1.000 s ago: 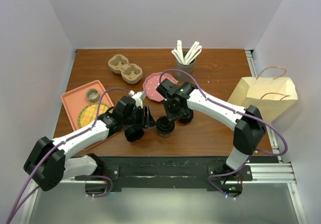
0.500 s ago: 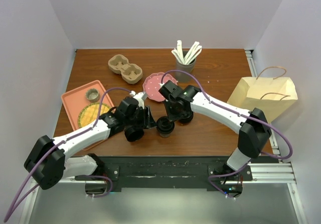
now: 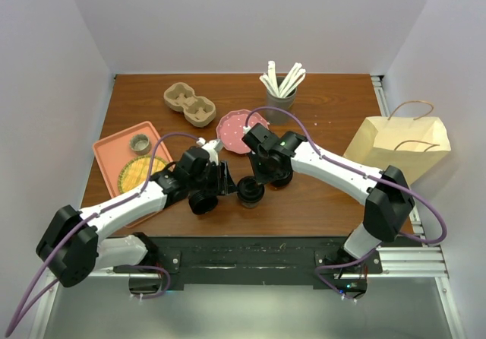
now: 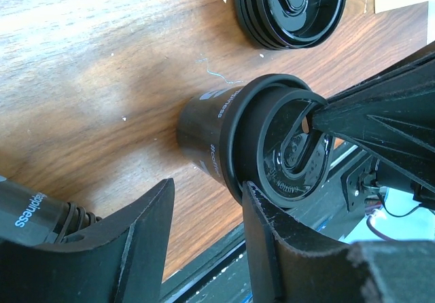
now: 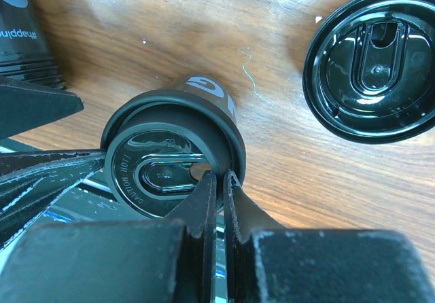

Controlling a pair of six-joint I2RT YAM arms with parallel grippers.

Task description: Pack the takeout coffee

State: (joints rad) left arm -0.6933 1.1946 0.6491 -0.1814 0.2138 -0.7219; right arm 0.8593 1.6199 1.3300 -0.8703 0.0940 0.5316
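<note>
The step in hand looks to be seating the lid (image 5: 166,170) on the cup (image 4: 204,130), which stands on the counter (image 3: 326,103) directly under the right jaws and just ahead of the left jaws. To do it well, I judge the push should go straight down on the lid's edge. It should then be repeated at other spots round the rim, since pressure at one spot alone may leave the far side proud or tip the cup. The left arm should brace the cup wall firmly without squashing the rim out of round, which would stop the lid snapping home. In the left wrist view the lid seems to sit slightly skewed, though that may only be the angle. The right jaws are pressed together and hold nothing, their joined tips bearing on the lid just inside its edge. The left jaws are partly spread and grip nothing that I can see. Both of their fingers lie on the side of the cup away from the right jaws, and the tip of one finger (image 5: 41,174) touches or nearly touches the cup's rim, like a stop. Spare lids (image 5: 370,62) lie beside the right jaws, apart from the cup. The bag (image 3: 399,145) is well off beyond the right arm.
</note>
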